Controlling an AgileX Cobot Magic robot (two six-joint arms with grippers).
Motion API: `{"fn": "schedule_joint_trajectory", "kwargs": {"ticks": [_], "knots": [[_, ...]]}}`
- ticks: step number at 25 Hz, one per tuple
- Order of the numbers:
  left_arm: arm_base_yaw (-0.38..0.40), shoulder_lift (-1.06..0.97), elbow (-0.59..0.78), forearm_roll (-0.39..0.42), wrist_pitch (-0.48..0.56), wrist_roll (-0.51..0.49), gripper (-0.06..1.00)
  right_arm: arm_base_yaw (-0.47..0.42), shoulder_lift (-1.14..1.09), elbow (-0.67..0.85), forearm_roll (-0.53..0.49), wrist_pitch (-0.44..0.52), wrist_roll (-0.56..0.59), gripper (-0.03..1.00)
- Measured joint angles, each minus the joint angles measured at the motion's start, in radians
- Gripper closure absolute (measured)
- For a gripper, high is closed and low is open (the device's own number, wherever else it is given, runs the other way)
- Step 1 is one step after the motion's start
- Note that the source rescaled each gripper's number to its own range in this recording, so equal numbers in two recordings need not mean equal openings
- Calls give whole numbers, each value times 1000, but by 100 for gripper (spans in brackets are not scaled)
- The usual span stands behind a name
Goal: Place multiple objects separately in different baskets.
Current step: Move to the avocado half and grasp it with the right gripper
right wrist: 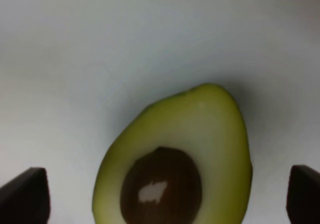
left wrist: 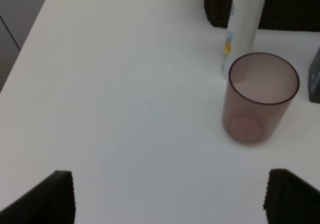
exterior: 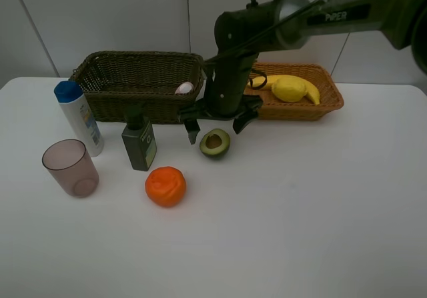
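The avocado half (exterior: 215, 143) lies cut side up on the table; it fills the right wrist view (right wrist: 175, 164). My right gripper (exterior: 215, 126) hangs open just above and behind it, one finger on each side. The banana (exterior: 308, 92) and lemon (exterior: 287, 89) lie in the orange-tan basket (exterior: 333, 98). The small whitish object (exterior: 185, 88) lies in the dark basket (exterior: 110, 68). The orange (exterior: 165, 186), dark green bottle (exterior: 139, 142), blue-capped bottle (exterior: 79, 115) and mauve cup (exterior: 70, 168) stand on the table. My left gripper (left wrist: 167, 196) is open and empty, short of the cup (left wrist: 260, 98).
The table's far edge meets a white wall behind the baskets. The right arm (exterior: 313, 18) reaches in from the upper right over the orange-tan basket. The left table edge (left wrist: 25, 43) shows in the left wrist view.
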Motion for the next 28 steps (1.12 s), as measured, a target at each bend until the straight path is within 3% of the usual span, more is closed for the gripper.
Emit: {"fn": "schedule_joint_trajectory", "kwargs": {"ticks": [28], "knots": [[0,0,0,0,0,0,-6,0,67,2,-78,-31,25,-3]]}}
